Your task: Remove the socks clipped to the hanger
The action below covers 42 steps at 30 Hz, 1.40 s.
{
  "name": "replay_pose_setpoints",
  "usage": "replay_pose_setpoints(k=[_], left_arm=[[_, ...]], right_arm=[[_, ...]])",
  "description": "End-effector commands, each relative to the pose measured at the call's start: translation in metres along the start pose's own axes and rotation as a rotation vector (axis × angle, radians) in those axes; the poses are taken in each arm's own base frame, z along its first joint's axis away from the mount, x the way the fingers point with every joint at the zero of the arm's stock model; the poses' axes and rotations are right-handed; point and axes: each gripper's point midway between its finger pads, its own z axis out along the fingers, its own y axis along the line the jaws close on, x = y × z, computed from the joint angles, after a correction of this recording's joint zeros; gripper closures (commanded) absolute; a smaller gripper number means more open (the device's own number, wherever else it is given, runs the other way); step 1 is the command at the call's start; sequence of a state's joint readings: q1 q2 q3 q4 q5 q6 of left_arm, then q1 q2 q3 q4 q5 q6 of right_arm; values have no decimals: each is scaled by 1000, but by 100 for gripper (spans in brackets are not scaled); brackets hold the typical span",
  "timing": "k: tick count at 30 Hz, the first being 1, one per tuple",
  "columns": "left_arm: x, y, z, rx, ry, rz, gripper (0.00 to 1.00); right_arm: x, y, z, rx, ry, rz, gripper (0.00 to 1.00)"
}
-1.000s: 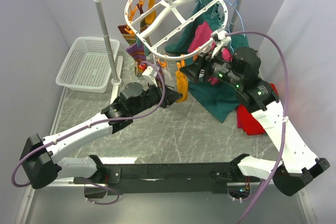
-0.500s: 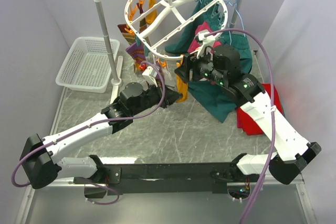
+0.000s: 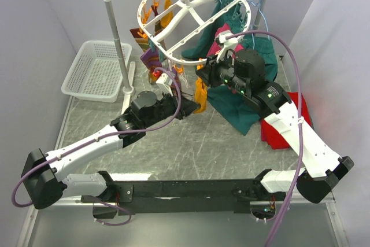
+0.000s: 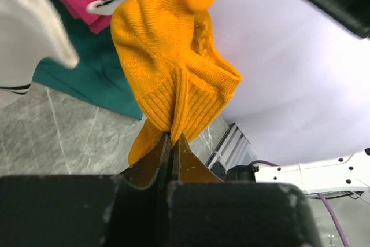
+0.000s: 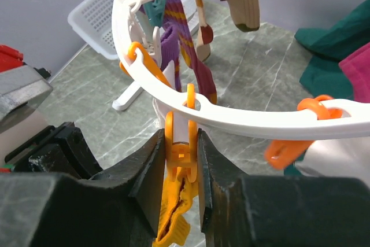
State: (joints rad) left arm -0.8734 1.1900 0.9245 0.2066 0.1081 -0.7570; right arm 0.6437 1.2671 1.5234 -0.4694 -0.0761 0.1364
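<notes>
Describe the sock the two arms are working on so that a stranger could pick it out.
Find the white oval hanger on the pole rack. At its near rim, an orange clip holds one sock hanging down. Unlike the striped purple socks behind it, it is plain mustard-orange, and the left tool pinches its lower end.

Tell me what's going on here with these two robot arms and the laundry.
Two robot arms are taking a sock off a white hanger. The left end effector is shut on the lower end of an orange sock. The right end effector presses both sides of the orange clip holding that sock's top. The sock is not yet free, and other striped socks hang nearby.
</notes>
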Motion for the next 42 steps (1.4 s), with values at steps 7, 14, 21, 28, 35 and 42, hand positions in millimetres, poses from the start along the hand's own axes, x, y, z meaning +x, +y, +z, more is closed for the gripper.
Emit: replay_pose_setpoints(k=[7,14,21,28,35,42], left_arm=[[24,55,-24,-203,23,-88,99],[38,154,-70,-538,67,-244,99],[-27,222,-143,-792,-204,-329,99],[-104,276,-192,-879,-418,-412,99],[-170,347,-216,-1091,-508,-392,99],[-205,430,-210,-1187,-418,-450,99]], right_arm=[[-8,2,1,-11,-52,-31,100],[2,3,3,-28,-47,-44,100],[7,7,4,-59,-43,-40,100],[6,10,1,-75,-58,-39,100],[7,16,-3,-104,-53,-37,100],[6,15,-7,-102,-61,-42,100]])
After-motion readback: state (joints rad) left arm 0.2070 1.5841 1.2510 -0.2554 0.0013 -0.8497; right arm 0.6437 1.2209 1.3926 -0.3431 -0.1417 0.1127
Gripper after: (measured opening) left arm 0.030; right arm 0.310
